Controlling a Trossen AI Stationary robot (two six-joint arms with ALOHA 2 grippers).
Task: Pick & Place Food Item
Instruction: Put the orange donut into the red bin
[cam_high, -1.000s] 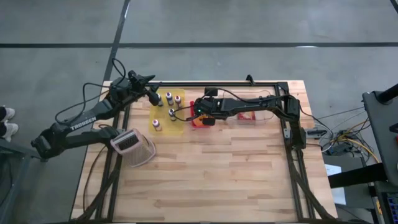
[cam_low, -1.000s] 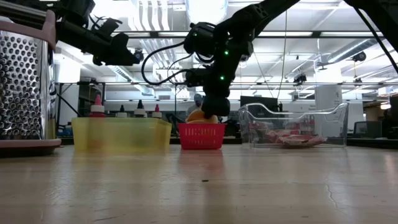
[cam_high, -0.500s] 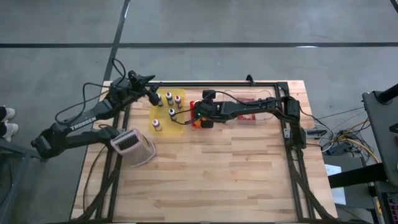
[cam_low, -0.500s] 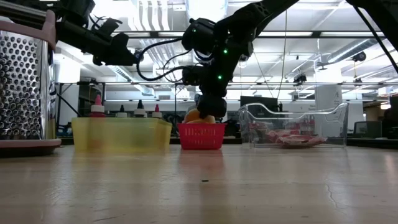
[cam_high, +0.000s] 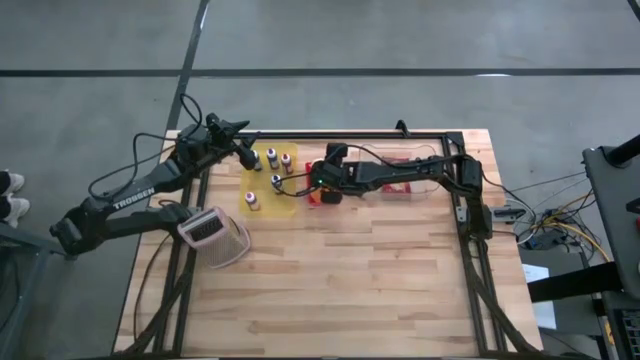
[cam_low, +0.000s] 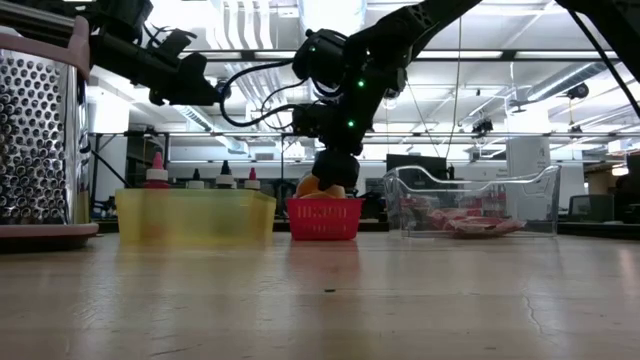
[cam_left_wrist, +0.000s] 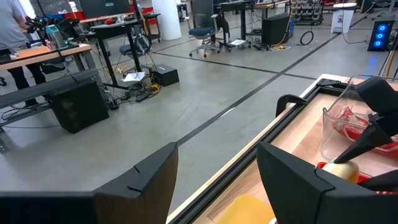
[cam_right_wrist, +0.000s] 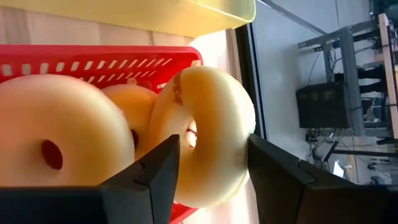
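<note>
Over the red basket (cam_high: 322, 194), far centre of the table, we see the right gripper (cam_right_wrist: 211, 165) with fingers spread either side of an upright donut (cam_right_wrist: 208, 134), not clamping it. Donut sits directly between the fingers, in the basket beside two others. Left gripper (cam_left_wrist: 214, 177) waits open, far left, above the yellow tray (cam_high: 268, 182).

White "TROSSEN" lettering along the left arm (cam_high: 133, 198), seen from above, no other readable text
</note>
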